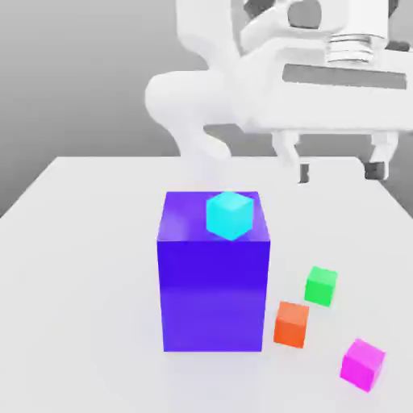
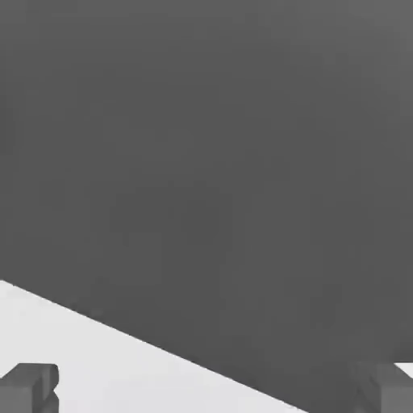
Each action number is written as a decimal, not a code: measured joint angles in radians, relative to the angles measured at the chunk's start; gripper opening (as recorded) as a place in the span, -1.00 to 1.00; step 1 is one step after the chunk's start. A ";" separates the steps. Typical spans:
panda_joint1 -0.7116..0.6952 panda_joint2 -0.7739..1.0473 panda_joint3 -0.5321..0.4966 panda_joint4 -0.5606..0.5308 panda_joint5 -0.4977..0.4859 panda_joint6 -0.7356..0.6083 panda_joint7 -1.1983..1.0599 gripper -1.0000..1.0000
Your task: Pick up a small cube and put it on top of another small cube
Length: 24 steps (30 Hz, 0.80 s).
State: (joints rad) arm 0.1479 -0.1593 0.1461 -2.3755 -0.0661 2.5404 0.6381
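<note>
Exterior view | pincer (image 1: 338, 171) hovering spread and empty, far behind | magenta cube (image 1: 362, 365) sitting untouched on worktop (image 1: 81, 282), near right | pick and stack both pending

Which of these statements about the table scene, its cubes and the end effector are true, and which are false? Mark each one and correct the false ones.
1. The cyan cube rests on top of the large blue block. True.
2. The end effector is closed on the magenta cube. False: it is open, empty, and raised above the table.
3. The orange cube sits on the table beside the blue block, on the exterior view's right. True.
4. The green cube is stacked on the orange cube. False: both sit on the table, apart.
5. The magenta cube lies on the table, untouched. True.
</note>
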 joint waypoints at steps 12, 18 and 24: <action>0.124 0.438 0.067 -0.046 -0.084 0.166 -0.077 0.00; 0.182 0.612 0.005 -0.015 -0.151 0.292 -0.034 -1.00; 0.183 0.616 0.004 -0.014 -0.155 0.294 -0.031 -1.00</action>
State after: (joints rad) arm 0.3309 0.4569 0.1502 -2.3895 -0.2206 2.8349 0.6067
